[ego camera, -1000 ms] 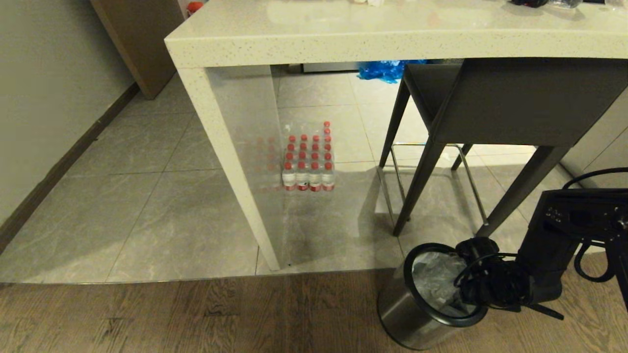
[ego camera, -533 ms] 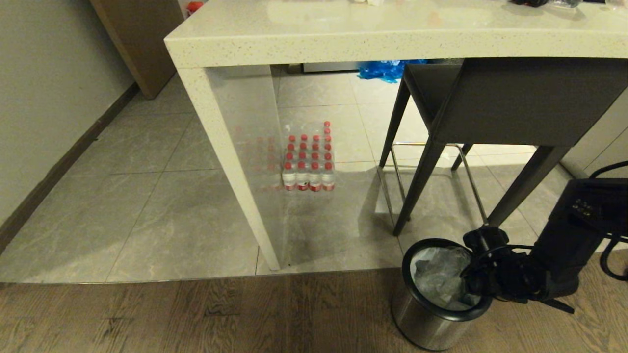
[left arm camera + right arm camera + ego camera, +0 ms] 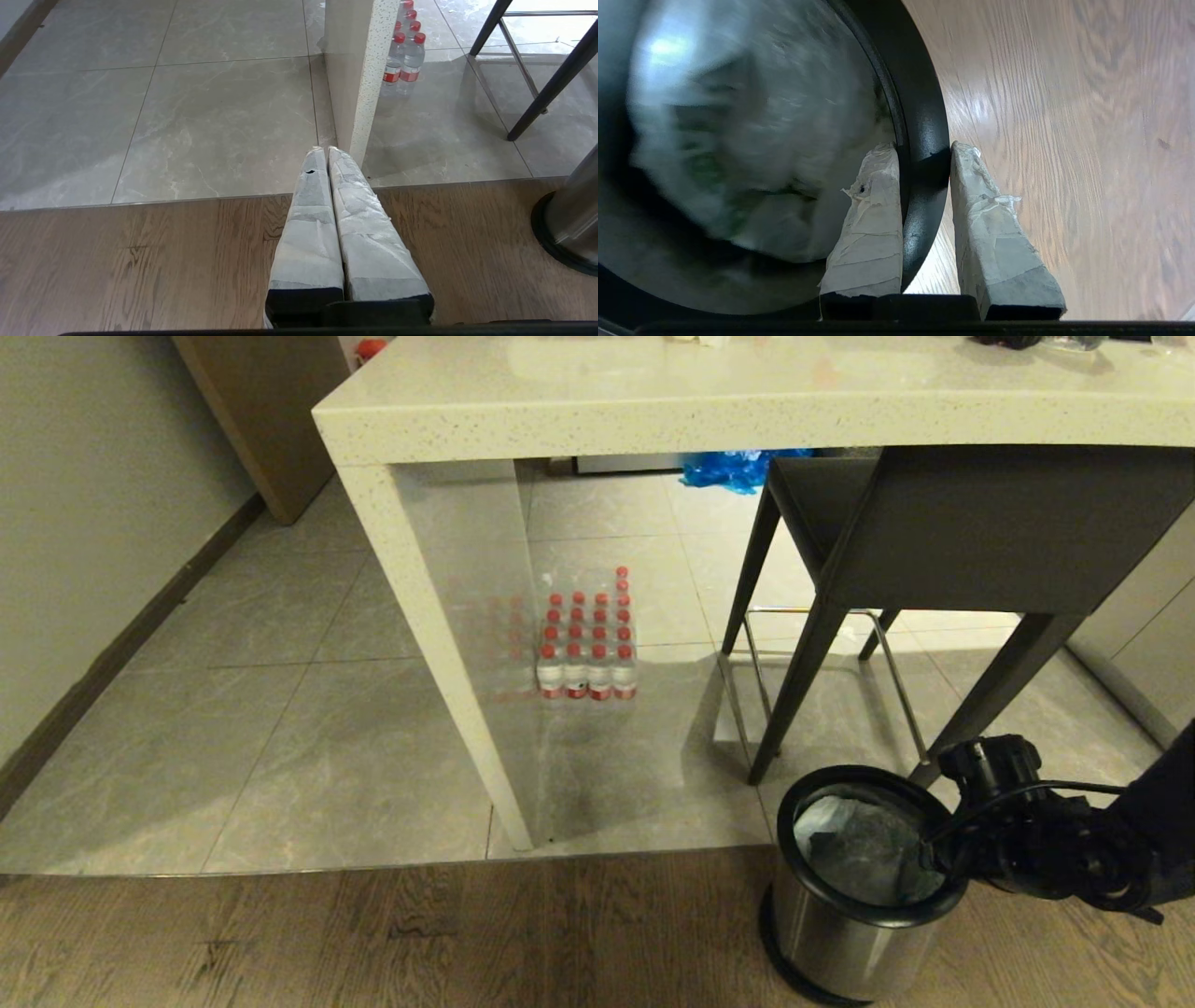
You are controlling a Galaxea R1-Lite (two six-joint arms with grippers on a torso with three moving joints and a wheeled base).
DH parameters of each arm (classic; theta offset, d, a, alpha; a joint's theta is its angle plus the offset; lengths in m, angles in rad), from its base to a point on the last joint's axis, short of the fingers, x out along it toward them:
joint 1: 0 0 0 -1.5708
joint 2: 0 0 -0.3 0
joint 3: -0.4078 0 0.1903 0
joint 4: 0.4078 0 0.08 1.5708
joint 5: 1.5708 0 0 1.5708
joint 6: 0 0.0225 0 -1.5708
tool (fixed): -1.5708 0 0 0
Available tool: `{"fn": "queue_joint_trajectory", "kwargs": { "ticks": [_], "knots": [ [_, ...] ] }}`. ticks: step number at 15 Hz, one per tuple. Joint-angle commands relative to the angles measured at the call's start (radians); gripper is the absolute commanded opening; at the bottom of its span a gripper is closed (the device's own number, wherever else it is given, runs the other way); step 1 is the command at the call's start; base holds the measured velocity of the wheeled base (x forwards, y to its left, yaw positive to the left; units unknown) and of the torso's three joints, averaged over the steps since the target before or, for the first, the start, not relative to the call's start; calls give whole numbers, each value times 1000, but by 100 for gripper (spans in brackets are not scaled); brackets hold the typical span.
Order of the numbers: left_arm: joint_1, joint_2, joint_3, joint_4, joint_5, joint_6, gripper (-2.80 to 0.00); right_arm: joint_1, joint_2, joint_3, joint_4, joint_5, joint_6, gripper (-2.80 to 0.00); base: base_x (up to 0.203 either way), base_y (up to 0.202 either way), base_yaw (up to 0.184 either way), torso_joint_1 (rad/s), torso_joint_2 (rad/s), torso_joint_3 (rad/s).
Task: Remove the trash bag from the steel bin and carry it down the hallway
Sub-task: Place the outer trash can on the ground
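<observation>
Item: steel bin [image 3: 864, 933], brushed metal, black ring [image 3: 924, 140] round its rim. It stands upright on the wood-look floor [image 3: 373, 933], at my right, just by the seam where the grey tiles [image 3: 280, 747] begin.

Item: trash bag [image 3: 864, 849], thin and whitish, lying crumpled inside the bin. Faint green marks show on it in the right wrist view; blurred, nothing readable.

Item: my right gripper [image 3: 922, 149], closed on the bin's black ring. One taped finger [image 3: 873, 214] sits inside the bin against the bag, the other outside over the floor, the ring pinched between them.

Item: my left gripper [image 3: 324, 151], taped fingers pressed together, empty, held above the wood floor near the counter leg.

Surroundings: pale speckled stone counter [image 3: 597, 420], its slab leg [image 3: 439, 653] standing to the left of the bin. Dark stool [image 3: 934, 541] with slanted legs and a metal footrest, just behind the bin. Shrink-wrapped pack of red-capped water bottles [image 3: 586, 639] on the tiles under the counter; red labels, print too small to read. Bright blue plastic bag [image 3: 738, 467] on the tiles far behind the stool.
</observation>
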Motion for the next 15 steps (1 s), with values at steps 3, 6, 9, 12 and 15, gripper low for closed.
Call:
{"fn": "queue_joint_trajectory", "kwargs": {
  "ticks": [3, 6, 9, 12, 15],
  "knots": [
    [1, 0, 1, 1, 0, -1, -280, -4, -267, 14, 88, 12, -45, -280, 0, 0, 0, 0, 0, 0],
    [0, 0, 1, 1, 0, -1, -280, -4, -508, 14, 273, 17, -55, -280, 0, 0, 0, 0, 0, 0],
    [1, 0, 1, 1, 0, -1, -280, -8, -675, -21, 403, 17, -55, -280, 0, 0, 0, 0, 0, 0],
    [0, 0, 0, 1, 0, -1, -280, -79, -782, -43, 440, 19, -58, -280, 0, 0, 0, 0, 0, 0],
    [0, 0, 1, 1, 0, -1, -280, -149, -869, -120, 548, 20, -58, -280, 0, 0, 0, 0, 0, 0]
  ]
}}
